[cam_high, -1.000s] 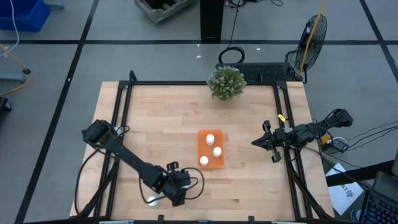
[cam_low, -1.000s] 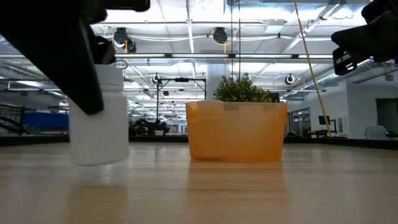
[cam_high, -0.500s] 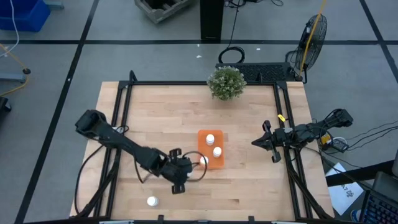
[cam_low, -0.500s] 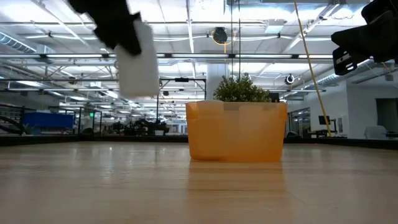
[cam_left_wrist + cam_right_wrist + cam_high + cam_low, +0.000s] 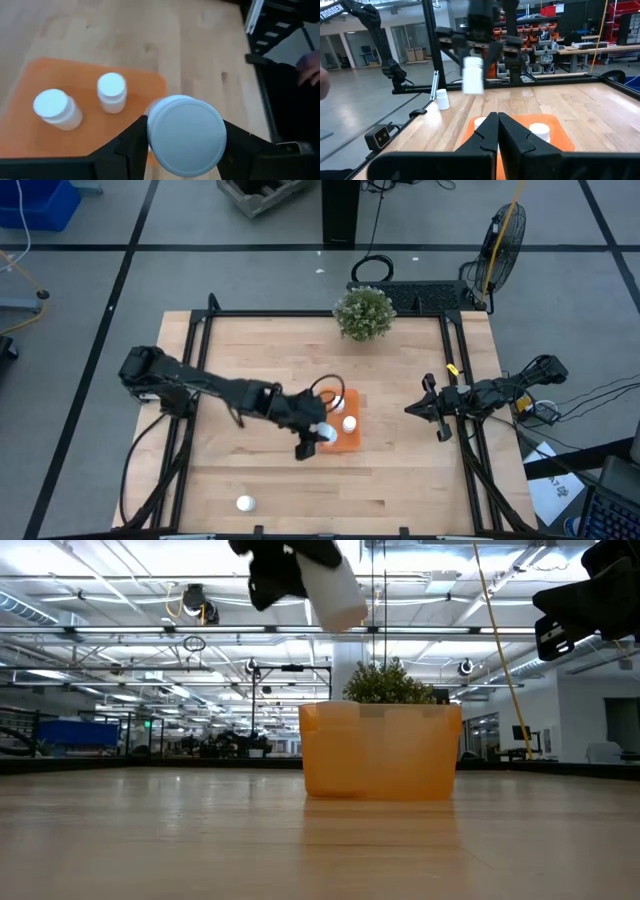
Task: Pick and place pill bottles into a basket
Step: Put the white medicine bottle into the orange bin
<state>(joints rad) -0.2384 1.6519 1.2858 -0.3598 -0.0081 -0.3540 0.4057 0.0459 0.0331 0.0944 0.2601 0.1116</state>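
While you watched from above, the left gripper [image 5: 318, 432] pinched a pill bottle [image 5: 327, 432] over the basket [image 5: 345, 442] edge. Low down, it hung tilted above the basket. The right gripper [image 5: 497, 131] stayed pressed together, well apart from the basket.

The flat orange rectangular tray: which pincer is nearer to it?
Left. The left pincer holds a white pill bottle above the flat orange rectangular tray's edge; the right pincer waits apart at the table's right side.
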